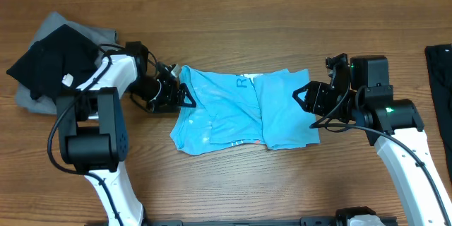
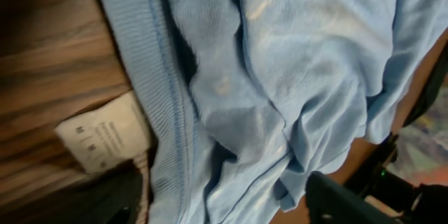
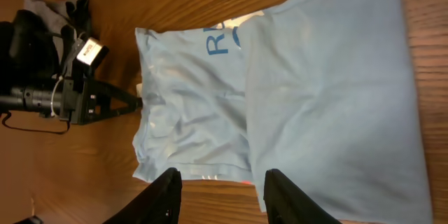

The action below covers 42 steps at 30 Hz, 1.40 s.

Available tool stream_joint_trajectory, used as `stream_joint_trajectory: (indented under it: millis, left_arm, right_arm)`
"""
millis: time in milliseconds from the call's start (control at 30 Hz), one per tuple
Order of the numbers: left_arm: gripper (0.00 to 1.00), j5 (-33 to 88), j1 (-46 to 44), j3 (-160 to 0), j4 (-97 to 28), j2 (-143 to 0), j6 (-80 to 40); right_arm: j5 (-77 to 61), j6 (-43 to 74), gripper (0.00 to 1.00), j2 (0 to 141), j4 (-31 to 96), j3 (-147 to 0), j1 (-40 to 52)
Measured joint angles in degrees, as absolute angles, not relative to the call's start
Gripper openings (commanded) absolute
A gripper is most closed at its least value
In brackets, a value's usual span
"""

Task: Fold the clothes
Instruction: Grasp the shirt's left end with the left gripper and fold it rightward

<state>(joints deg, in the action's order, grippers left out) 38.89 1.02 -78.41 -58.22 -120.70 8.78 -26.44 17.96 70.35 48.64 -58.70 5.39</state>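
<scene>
**Mia:** How much folding is done?

**Ben:** Only a bit, I think. The blue T-shirt (image 1: 233, 109) lies in the middle of the counter (image 1: 233, 28). Its right part is folded over on top of the rest, so one fold looks done. The left part is bunched and wrinkly. It is not a neat packet yet.

**Mia:** What are the arms doing?

**Ben:** The left pincer (image 1: 185, 97) is right at the shirt's left edge, by the collar (image 2: 157, 77). Its camera is so close that blue cloth fills the view, with a white tag (image 2: 105, 140) beside the collar. It is not pinching the cloth yet. The right pincer (image 1: 300, 97) is high above the shirt's right part. Its fingers (image 3: 164, 196) are spread apart and hold nothing.

**Mia:** What is left?

**Ben:** I guess the wrinkly left side needs smoothing and folding in, then maybe one more fold. More clothes are waiting too. A black garment (image 1: 53, 60) lies on a grey garment (image 1: 49, 25) in a heap at the far left. A dark cloth (image 1: 439, 70) peeks in at the right edge.

**Mia:** Is anything in the way?

**Ben:** Nothing lies on the shirt. The heap sits just beside the left arm, though, so that arm could bump it. The dark cloth is well apart from the shirt.
</scene>
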Motion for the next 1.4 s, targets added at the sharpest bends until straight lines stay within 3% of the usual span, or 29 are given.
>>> stream_joint_trajectory:
  millis: [300, 433, 500, 633, 1000, 1400]
  left_arm:
    - [0.79, 45.8, -3.2, -78.7, -53.5, -122.9, 6.2]
    - [0.7, 47.5, -5.3, -78.7, -50.2, -123.3, 3.4]
    - [0.53, 47.6, -5.9, -78.7, -49.4, -123.6, 2.4]
    - [0.05, 46.0, -6.7, -78.3, -48.1, -124.8, 0.8]
    - [0.04, 42.5, -5.2, -78.8, -54.8, -125.2, -0.6]
    - [0.04, 10.8, 9.2, -89.1, -79.2, -114.4, -1.4]
  right_arm:
    - [-25.2, 18.0, 0.42, 70.3, 48.6, -58.7, 5.4]
    - [-24.9, 18.0, 0.42, 70.3, 48.5, -58.7, 5.4]
    - [-24.8, 18.0, 0.42, 70.3, 48.5, -58.7, 5.4]
    - [-24.4, 18.0, 0.39, 70.3, 48.7, -58.7, 5.4]
    - [-20.0, 18.0, 0.35, 70.3, 48.7, -58.7, 5.4]
    - [-19.0, 18.0, 0.35, 70.3, 48.5, -58.7, 5.4]
